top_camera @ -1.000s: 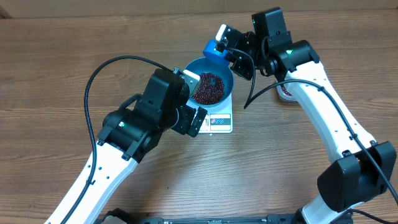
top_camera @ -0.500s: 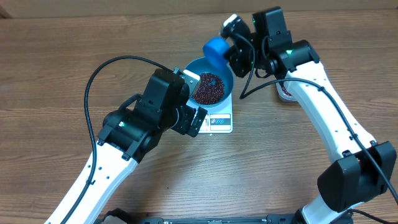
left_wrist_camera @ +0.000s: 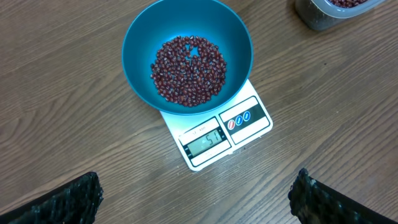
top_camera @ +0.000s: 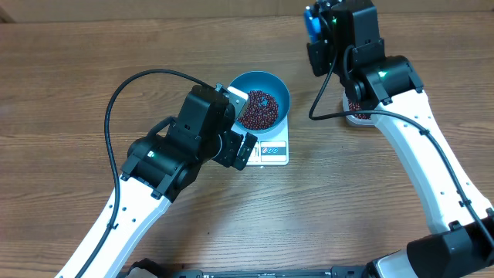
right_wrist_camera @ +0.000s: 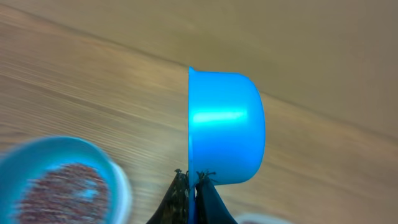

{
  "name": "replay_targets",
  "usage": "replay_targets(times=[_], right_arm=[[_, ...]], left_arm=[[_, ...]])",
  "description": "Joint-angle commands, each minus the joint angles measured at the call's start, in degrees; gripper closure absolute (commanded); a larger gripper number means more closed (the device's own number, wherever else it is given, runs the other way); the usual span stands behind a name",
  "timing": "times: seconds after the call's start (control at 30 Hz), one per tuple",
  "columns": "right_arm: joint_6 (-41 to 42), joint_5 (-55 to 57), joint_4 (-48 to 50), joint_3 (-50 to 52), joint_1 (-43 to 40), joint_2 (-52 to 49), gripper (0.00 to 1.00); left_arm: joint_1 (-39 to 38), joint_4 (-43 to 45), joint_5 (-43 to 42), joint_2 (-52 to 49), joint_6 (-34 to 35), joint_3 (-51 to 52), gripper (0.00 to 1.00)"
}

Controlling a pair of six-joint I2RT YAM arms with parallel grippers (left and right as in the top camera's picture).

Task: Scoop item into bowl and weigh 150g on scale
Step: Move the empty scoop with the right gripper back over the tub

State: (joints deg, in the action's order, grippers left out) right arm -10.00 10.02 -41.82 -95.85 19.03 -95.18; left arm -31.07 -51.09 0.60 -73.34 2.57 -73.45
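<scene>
A brown wood-grain desk (top_camera: 62,93) fills nearly every view, its planks running side to side with a dull sheen. Past its far edge the overhead view shows a strip of plain tan, and the right wrist view shows the same flat tan backdrop above the wood. The white scale (top_camera: 274,150) sits near the desk's middle with the blue bowl (top_camera: 270,81) on top of it. A heap of dark red-brown beans (top_camera: 258,110) lies in the bottom of the bowl. The digits on the scale's display are too small to read with certainty. The left pincer (left_wrist_camera: 198,186) hangs above the left edge of the scale. Its 2 fingers are spread fully wide and hold nothing. The right pincer (right_wrist_camera: 191,186) is closed tight on the handle of a small blue scoop (right_wrist_camera: 227,127). It holds the scoop up near the far edge, well apart from the bowl, with the cup turned on its side. A clear tub (left_wrist_camera: 329,9) with more beans stands to the right of the scale, partly under the right arm.
</scene>
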Motion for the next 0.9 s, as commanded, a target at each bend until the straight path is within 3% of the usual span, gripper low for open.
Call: replay_targets(times=[0.0, 0.6, 0.87], right_arm=[[1.27, 12.59, -2.19, -1.38, -1.99, 0.87, 0.96], [7.02, 17.00, -7.45, 0.68, -11.28, 0.00, 0.96], [7.04, 16.98, -15.47, 1.73, -11.72, -4.17, 0.96]], left_arm=[[0.31, 0.13, -0.42, 0.59, -0.70, -0.94, 0.01], [0.31, 0.15, -0.42, 0.59, -0.70, -0.94, 0.01], [0.31, 0.13, -0.42, 0.59, -0.70, -0.94, 0.00]])
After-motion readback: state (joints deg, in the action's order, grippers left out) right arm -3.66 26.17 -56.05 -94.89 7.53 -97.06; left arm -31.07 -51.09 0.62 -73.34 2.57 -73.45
